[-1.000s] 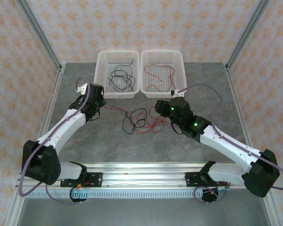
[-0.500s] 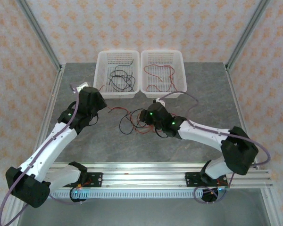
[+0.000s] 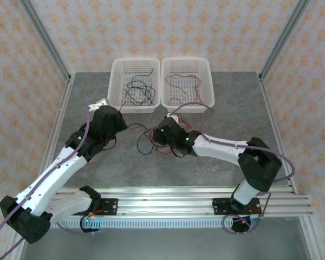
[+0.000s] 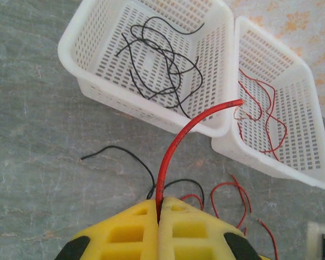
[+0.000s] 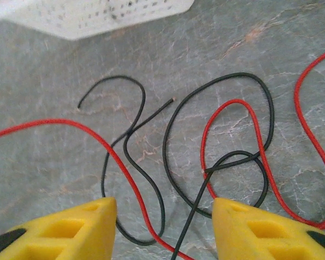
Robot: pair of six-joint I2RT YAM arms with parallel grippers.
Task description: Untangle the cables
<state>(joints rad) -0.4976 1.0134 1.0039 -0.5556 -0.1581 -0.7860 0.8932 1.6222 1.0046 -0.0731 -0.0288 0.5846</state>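
Note:
A loose tangle of red and black cables [image 3: 151, 142] lies on the grey table in front of the baskets. My left gripper [image 4: 161, 205] is shut on a red cable [image 4: 176, 146], which arches up out of the closed yellow fingers toward the baskets. In the top view the left gripper [image 3: 118, 126] is left of the tangle, and the red cable runs from it into the pile. My right gripper [image 5: 165, 208] hangs open just above the tangle, with a red cable [image 5: 114, 157] and black cable loops [image 5: 168, 141] lying between its spread fingers. The right gripper [image 3: 160, 135] sits over the tangle's middle.
Two white perforated baskets stand at the back. The left basket [image 3: 117, 81] holds black wires [image 4: 162, 59] and the right basket [image 3: 206, 81] holds red wires [image 4: 262, 114]. Purple arm cables arc over both arms. The frame posts stand at the table's corners.
My right arm has swung left and settled over the tangle. My left arm has shifted slightly nearer and to the right, still holding the red cable.

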